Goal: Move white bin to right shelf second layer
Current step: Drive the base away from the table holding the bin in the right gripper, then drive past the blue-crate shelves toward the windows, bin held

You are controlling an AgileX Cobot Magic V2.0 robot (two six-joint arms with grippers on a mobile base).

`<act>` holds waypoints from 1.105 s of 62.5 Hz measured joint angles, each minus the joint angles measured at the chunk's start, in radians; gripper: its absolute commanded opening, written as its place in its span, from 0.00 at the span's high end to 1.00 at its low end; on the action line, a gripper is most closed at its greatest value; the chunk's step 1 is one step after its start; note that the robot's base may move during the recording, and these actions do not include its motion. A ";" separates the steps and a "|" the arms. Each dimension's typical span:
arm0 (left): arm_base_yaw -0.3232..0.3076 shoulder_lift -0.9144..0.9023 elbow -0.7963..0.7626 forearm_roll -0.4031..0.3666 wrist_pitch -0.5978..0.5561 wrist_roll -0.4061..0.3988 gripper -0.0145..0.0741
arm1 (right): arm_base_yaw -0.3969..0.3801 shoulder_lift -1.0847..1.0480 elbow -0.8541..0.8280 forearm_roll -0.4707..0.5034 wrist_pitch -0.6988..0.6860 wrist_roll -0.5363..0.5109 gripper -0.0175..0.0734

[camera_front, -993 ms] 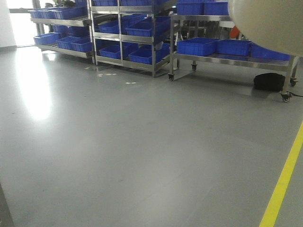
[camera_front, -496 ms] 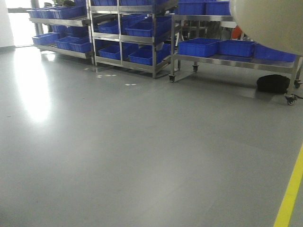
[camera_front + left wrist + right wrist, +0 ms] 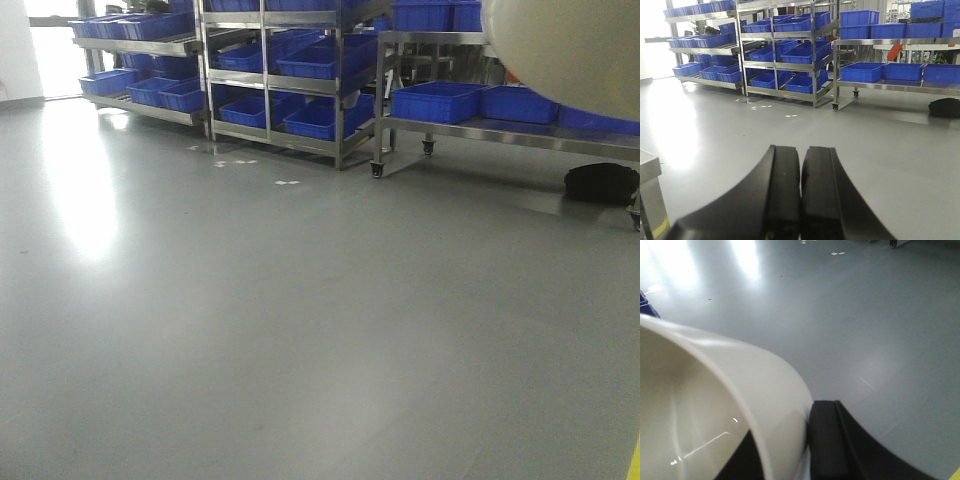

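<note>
The white bin [image 3: 715,405] fills the lower left of the right wrist view, its mouth turned toward the camera. My right gripper [image 3: 786,430] is shut on the bin's wall: one black finger [image 3: 827,440] presses the outside and the other shows dark inside. From the front view the bin's rounded underside [image 3: 570,50] hangs at the top right, above the floor. My left gripper [image 3: 801,150] is shut with nothing in it, held over bare grey floor. The right shelf second layer is in view.
Steel racks [image 3: 265,70] loaded with blue crates [image 3: 435,100] line the far side. A wheeled steel bench [image 3: 520,130] holds more crates, with a black bag [image 3: 600,183] under it. A steel corner [image 3: 647,170] juts in at the left wrist view's lower left. Grey floor lies between.
The racks, bench and bag have slid rightward and slightly nearer in the front view, and the yellow floor line has almost left the frame. The bin stays at the top right.
</note>
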 measured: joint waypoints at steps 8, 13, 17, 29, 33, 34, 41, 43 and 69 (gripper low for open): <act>0.000 0.000 0.000 0.000 0.000 0.000 0.74 | 0.000 0.000 0.000 0.000 0.000 0.000 0.75; 0.000 0.000 0.000 0.000 0.000 0.000 0.74 | 0.000 0.000 0.000 0.000 0.000 0.000 0.75; 0.000 0.000 0.000 0.000 0.000 0.000 0.74 | 0.000 0.000 0.000 0.000 0.000 0.000 0.75; 0.000 0.000 0.000 0.000 0.000 0.000 0.74 | 0.000 0.000 0.000 0.000 0.000 0.000 0.75; 0.000 0.000 0.000 0.000 0.000 0.000 0.74 | 0.000 0.000 0.000 0.000 0.000 0.000 0.75; 0.000 0.000 0.000 0.000 0.000 0.000 0.74 | 0.000 0.000 0.000 0.000 0.000 0.000 0.75; 0.000 0.000 0.000 0.000 0.000 0.000 0.74 | 0.000 0.000 0.000 0.000 0.000 0.000 0.75; 0.000 0.000 0.000 0.000 0.000 0.000 0.74 | 0.000 0.000 0.000 0.000 0.000 0.000 0.75; 0.000 0.000 0.000 0.000 0.000 0.000 0.74 | 0.000 0.000 0.000 0.000 0.000 0.000 0.75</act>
